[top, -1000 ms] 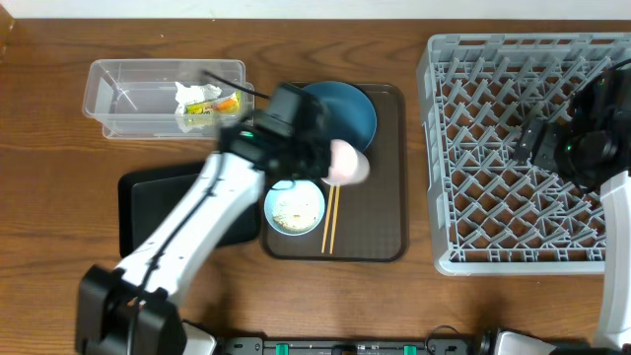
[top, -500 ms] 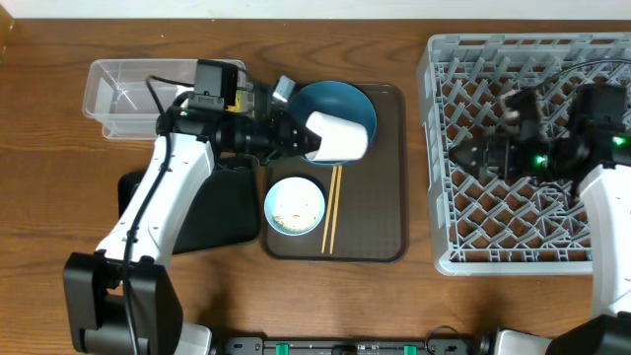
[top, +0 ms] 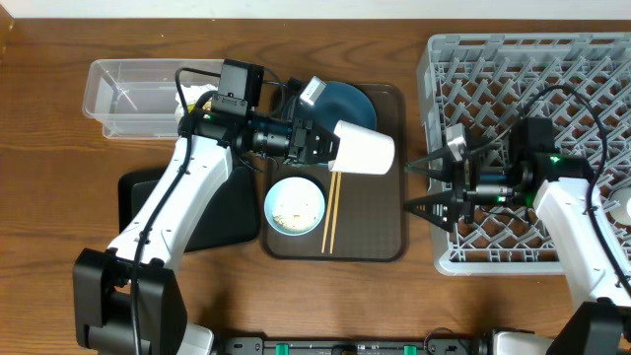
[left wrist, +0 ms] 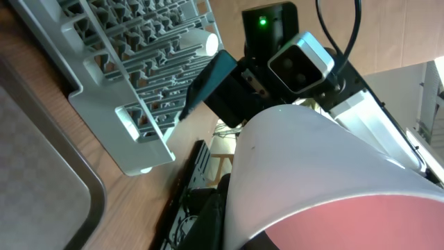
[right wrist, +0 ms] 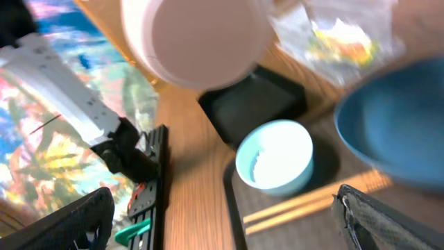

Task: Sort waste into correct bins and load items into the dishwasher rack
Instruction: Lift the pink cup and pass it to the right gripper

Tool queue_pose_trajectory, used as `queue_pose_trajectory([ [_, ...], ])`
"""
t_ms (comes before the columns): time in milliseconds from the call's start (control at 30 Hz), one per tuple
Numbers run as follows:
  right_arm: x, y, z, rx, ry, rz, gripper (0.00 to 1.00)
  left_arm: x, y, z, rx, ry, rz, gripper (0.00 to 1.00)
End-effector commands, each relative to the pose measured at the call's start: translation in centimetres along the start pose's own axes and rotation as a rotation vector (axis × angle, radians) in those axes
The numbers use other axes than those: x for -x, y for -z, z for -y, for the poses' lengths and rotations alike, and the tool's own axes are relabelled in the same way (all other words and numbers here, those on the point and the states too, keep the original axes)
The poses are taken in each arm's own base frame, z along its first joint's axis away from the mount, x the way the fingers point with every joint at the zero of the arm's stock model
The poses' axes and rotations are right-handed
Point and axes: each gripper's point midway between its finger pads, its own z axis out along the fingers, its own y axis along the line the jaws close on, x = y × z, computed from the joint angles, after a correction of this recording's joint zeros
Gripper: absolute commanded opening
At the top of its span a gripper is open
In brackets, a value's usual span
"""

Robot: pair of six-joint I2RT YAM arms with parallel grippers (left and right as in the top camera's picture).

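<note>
Holding white cup (top: 363, 150) over brown tray (top: 380, 222), left fingers (top: 317, 146) clamped, right fingers (top: 424, 208) wide apart, bowl (top: 295, 206) and chopsticks (top: 331, 219) below

Two chopsticks (top: 331, 217) are lying out; two cups are showing, one white cup (top: 363, 150) and a second cup (left wrist: 207, 43). One blue plate (top: 345, 104), one light-blue bowl (top: 295, 206), one clear tub (top: 128, 99), one black tray (top: 237, 209), one brown serving tray (top: 380, 217) and one grey rack (top: 513, 79) are sitting in view.

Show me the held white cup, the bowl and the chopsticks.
white cup (top: 363, 150): overhead view, on its side wall.
bowl (top: 294, 233): overhead view, on its lower rim.
chopsticks (top: 331, 212): overhead view, mid-length.
</note>
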Motion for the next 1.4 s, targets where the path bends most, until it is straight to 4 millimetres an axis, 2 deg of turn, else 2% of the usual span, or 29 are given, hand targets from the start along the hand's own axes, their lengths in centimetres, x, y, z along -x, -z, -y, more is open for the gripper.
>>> queue_pose_trajectory([
  [0, 1.8, -0.4, -1.9, 0.105, 0.146, 0.117, 0.99, -0.2, 0.0, 0.1, -0.034, 0.011, -0.013, 0.07],
  [100, 1.9, -0.8, -2.1, 0.123, 0.168, 0.113, 0.99, -0.3, -0.2, 0.2, -0.035, 0.034, -0.019, 0.07],
  [333, 2.4, -1.9, -2.2, 0.16, 0.196, 0.097, 0.93, -1.5, -2.1, 1.0, -0.051, 0.034, -0.077, 0.07],
  [500, 2.9, -2.0, -1.8, 0.162, 0.189, 0.096, 0.93, -2.4, -3.4, 1.5, -0.061, 0.025, -0.117, 0.07],
  [667, 3.5, -2.0, -1.4, 0.163, 0.153, 0.094, 0.93, -2.8, -4.2, 1.1, -0.029, 0.018, -0.128, 0.06],
  [1000, 4.2, -3.5, -2.1, 0.215, 0.184, 0.072, 0.91, -2.9, -4.5, 1.1, -0.021, 0.016, -0.133, 0.06],
  [1167, 4.6, -4.5, -2.7, 0.248, 0.203, 0.058, 0.86, -2.9, -4.5, 1.1, -0.021, 0.016, -0.133, 0.06],
  [1367, 5.4, -4.6, -2.6, 0.252, 0.209, 0.058, 0.84, -2.9, -4.5, 1.1, -0.021, 0.016, -0.133, 0.06],
])
